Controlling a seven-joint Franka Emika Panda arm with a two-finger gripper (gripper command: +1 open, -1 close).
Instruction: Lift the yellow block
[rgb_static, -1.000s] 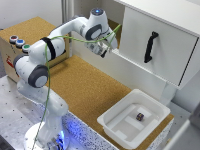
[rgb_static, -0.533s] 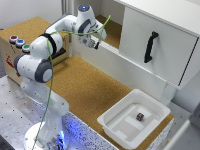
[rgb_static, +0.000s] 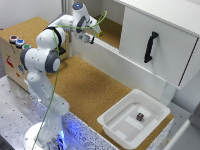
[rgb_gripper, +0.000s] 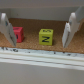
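In the wrist view the yellow block (rgb_gripper: 46, 36) is a small yellow cube with a dark mark on its face. It sits on the cork floor just beyond a white ledge (rgb_gripper: 42, 56). My gripper (rgb_gripper: 38, 44) is open and empty, and the block shows in the gap between the two fingers, apart from both. A small red block (rgb_gripper: 17, 34) lies close beside one finger (rgb_gripper: 7, 30). In the exterior view my gripper (rgb_static: 89, 37) hangs over the recess behind the low white wall. The yellow block is visible there.
A white cabinet with a black handle (rgb_static: 150, 46) stands at the exterior view's right. A white tub (rgb_static: 116, 123) at the front right holds a small dark brown block (rgb_static: 139, 117). A wooden box with coloured buttons (rgb_static: 17, 42) stands at the left. A yellow-green cable (rgb_static: 100, 20) runs along the arm.
The arm has swung toward the exterior view's left and further back, carrying the gripper along the white wall to the recess.
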